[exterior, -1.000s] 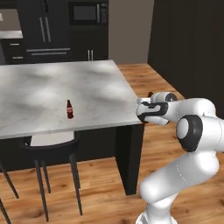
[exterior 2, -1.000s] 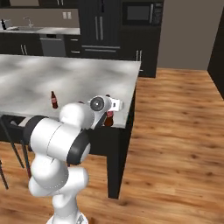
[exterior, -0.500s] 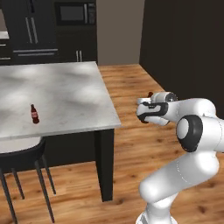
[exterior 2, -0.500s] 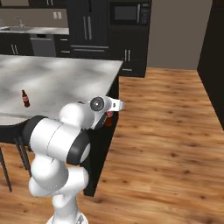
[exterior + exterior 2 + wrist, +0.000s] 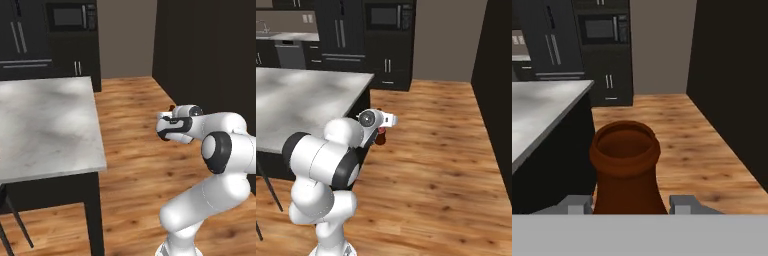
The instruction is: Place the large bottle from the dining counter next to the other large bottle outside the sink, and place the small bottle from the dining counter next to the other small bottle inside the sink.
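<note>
Gripper (image 5: 628, 204) is clamped on the large bottle (image 5: 626, 167): a finger (image 5: 576, 204) sits on each side of its brown body, open mouth pointing away from the hand. The bottle is carried in the air beside the dining counter (image 5: 47, 130) end, above the wood floor (image 5: 441, 165); just a red-brown bit (image 5: 380, 140) shows under the hand in the right base view

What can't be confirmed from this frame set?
- Bottle: hand view shows its mouth and neck; the body is cut off below, label unseen.
- Left base view: the arm's wrist hides the pincer; grip contact unclear.
- Sink: barely in frame.
- Dining counter: left edge crops it.
</note>
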